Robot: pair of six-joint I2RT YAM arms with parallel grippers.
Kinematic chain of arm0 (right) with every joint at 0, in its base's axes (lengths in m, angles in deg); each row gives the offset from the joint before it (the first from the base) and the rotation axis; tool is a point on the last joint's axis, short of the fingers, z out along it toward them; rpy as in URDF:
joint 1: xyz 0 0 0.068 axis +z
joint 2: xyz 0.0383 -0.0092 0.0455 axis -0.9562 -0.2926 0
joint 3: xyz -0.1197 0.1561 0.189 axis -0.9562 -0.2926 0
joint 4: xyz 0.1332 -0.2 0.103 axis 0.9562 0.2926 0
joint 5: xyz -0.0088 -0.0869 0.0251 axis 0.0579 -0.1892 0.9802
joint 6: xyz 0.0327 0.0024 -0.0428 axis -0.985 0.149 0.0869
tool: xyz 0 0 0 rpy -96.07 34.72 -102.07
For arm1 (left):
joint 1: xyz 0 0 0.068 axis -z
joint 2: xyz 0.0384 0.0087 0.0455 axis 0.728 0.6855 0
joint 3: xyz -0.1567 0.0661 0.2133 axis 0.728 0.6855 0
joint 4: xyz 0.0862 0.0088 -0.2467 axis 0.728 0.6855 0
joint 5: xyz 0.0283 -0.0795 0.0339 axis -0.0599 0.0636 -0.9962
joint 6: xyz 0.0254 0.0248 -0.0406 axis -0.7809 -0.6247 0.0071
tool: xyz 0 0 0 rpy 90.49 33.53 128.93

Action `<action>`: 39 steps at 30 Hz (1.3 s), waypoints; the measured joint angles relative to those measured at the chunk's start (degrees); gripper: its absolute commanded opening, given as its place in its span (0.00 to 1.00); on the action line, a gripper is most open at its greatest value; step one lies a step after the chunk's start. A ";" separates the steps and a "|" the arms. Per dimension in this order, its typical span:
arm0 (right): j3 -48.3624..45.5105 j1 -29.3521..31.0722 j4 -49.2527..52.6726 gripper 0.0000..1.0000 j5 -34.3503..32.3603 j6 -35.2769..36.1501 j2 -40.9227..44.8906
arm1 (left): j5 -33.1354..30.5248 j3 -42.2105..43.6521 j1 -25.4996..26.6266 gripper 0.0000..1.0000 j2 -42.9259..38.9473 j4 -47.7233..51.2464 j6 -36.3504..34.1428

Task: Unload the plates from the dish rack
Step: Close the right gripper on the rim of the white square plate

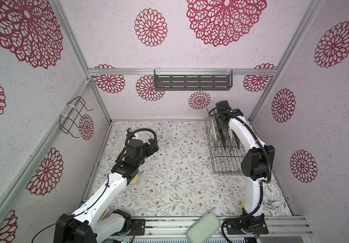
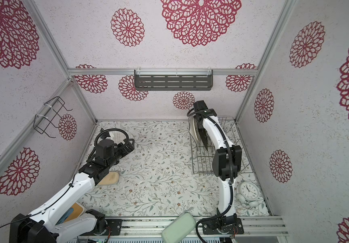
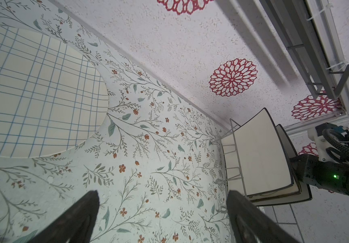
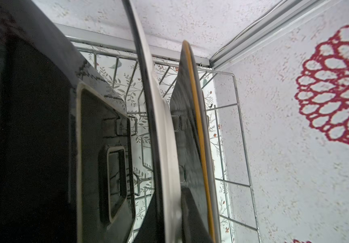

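The silver wire dish rack (image 1: 226, 162) (image 2: 203, 164) stands at the back right, and several plates stand on edge in it. My right gripper (image 1: 222, 126) (image 4: 169, 210) reaches down into the rack and is shut on the rim of a white plate with a black rim (image 4: 161, 130). Dark glossy plates flank it: one (image 4: 43, 126) on one side, another with an orange edge (image 4: 190, 126) on the other. A round cream plate with grid lines (image 1: 142, 134) (image 3: 39, 90) lies flat at the back left. My left gripper (image 1: 153, 145) (image 3: 162, 194) hovers open beside it, holding nothing.
A white alarm clock (image 1: 272, 191) lies in front of the rack. A pale green pad (image 1: 203, 229) sits at the front edge. A tan object (image 2: 110, 177) lies under the left arm. A black wire holder (image 1: 74, 117) hangs on the left wall, a grey slotted shelf (image 1: 192, 82) on the back wall.
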 measured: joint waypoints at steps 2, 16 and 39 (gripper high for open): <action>0.00 0.02 -0.02 0.00 -0.04 0.02 0.00 | 0.02 0.00 0.00 0.99 0.00 0.00 0.00; -0.55 1.14 -0.39 0.00 -2.25 0.61 0.00 | 0.74 0.00 0.48 0.99 0.04 0.00 -0.02; -0.94 2.27 0.26 0.00 -3.54 1.79 2.54 | 1.70 -0.72 2.08 0.99 1.51 0.00 0.00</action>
